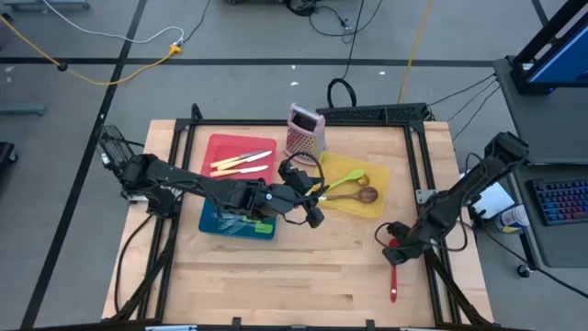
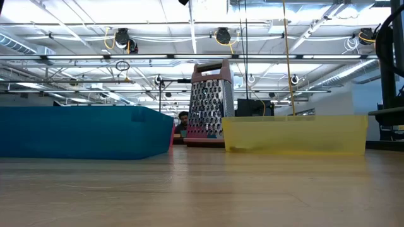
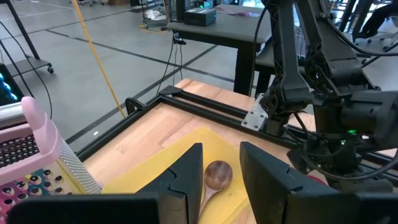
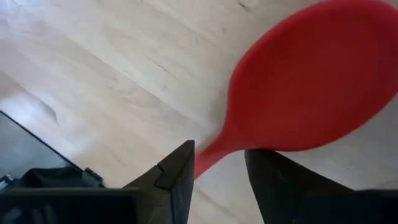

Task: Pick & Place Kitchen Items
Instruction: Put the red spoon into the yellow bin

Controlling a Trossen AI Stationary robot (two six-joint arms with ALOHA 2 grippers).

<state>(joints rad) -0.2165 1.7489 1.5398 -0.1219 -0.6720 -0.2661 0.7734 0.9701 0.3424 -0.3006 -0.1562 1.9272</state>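
- High view: the wooden bench (image 1: 303, 276) carries a red tray (image 1: 230, 147) with cream-handled knives (image 1: 241, 162) lying in it, a blue tray (image 1: 213, 223) in front of it holding green utensils (image 1: 254, 223), and a yellow tray (image 1: 367, 179) with a green spoon (image 1: 347, 181) and a wooden spoon (image 1: 356, 195). A pink-topped grater (image 1: 303, 131) stands between the red and yellow trays at the far edge. The left end effector (image 1: 312, 208) reaches across the blue tray toward the near edge of the yellow one. The right end effector (image 1: 393, 248) is low over the bench's right side, at the bowl end of a red spoon (image 1: 394, 271) that lies on the wood, handle pointing to the front edge.
- Low view: only the blue tray (image 2: 82, 131), the grater (image 2: 210, 104) and the yellow tray (image 2: 293, 133) show across the bench; of the arms, only bits are visible at the picture's edges.
- Left wrist view: the left end effector (image 3: 221, 171) has its fingers parted with nothing between them, and the wooden spoon (image 3: 217, 175) lies in the yellow tray (image 3: 155, 163) beyond the gap. The grater (image 3: 37, 155) stands to one side.
- Right wrist view: the right end effector (image 4: 219, 165) has its fingers partly open either side of the red spoon's (image 4: 311, 81) neck; whether they pinch it I cannot tell.
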